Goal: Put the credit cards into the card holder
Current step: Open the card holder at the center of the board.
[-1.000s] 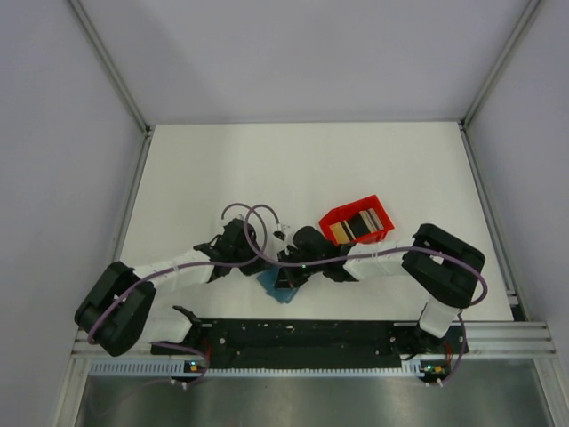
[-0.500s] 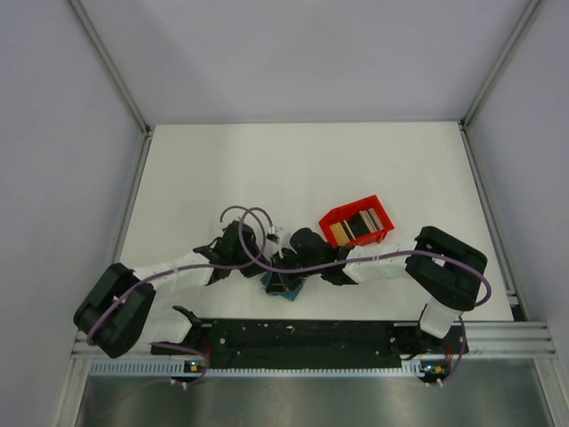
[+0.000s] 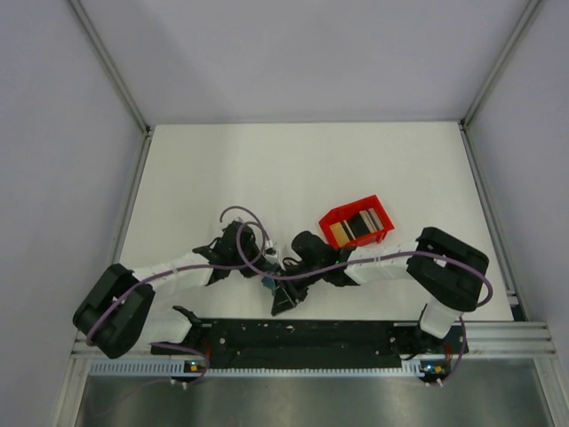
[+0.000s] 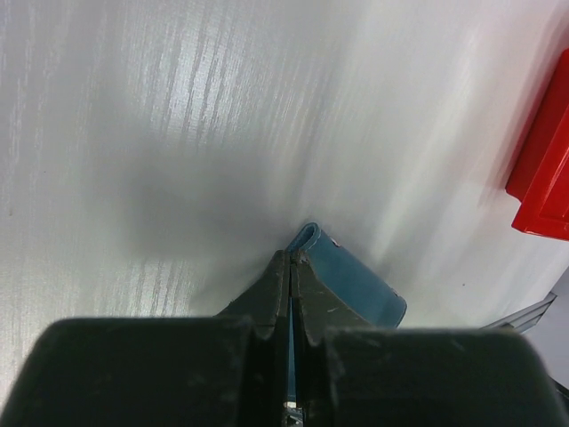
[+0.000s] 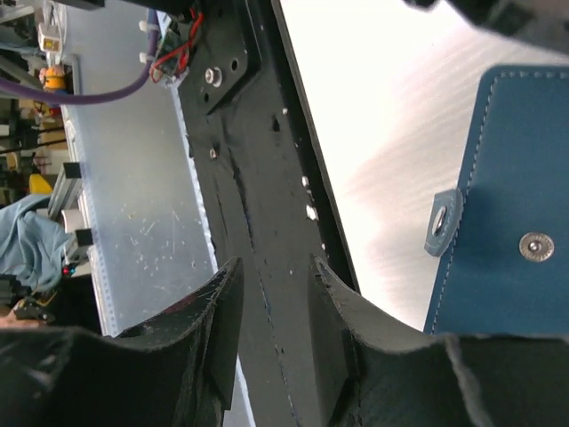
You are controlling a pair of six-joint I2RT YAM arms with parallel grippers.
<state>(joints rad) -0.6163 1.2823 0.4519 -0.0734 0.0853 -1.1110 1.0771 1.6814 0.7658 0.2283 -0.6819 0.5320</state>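
The teal-blue card holder point(image 4: 360, 286) lies on the white table between both arms. My left gripper point(image 4: 292, 260) is shut on the holder's folded edge. In the top view only a sliver of the holder point(image 3: 267, 283) shows under the left gripper point(image 3: 263, 267) and the right gripper point(image 3: 284, 301). My right gripper point(image 5: 276, 263) is open with nothing between its fingers and points at the black rail. The holder point(image 5: 511, 178) lies just to its right, snap tab point(image 5: 442, 222) and stud point(image 5: 531, 246) showing. The credit cards point(image 3: 357, 225) stand in the red bin point(image 3: 332, 219).
The black base rail point(image 3: 302, 334) runs along the near table edge, right under the right gripper. The red bin point(image 4: 544, 178) stands behind and right of the holder. Purple cables point(image 3: 244, 222) loop over the left wrist. White walls enclose the table.
The right gripper has opened and swung down toward the near rail. The card holder now shows less from above. The left gripper stays shut on it.
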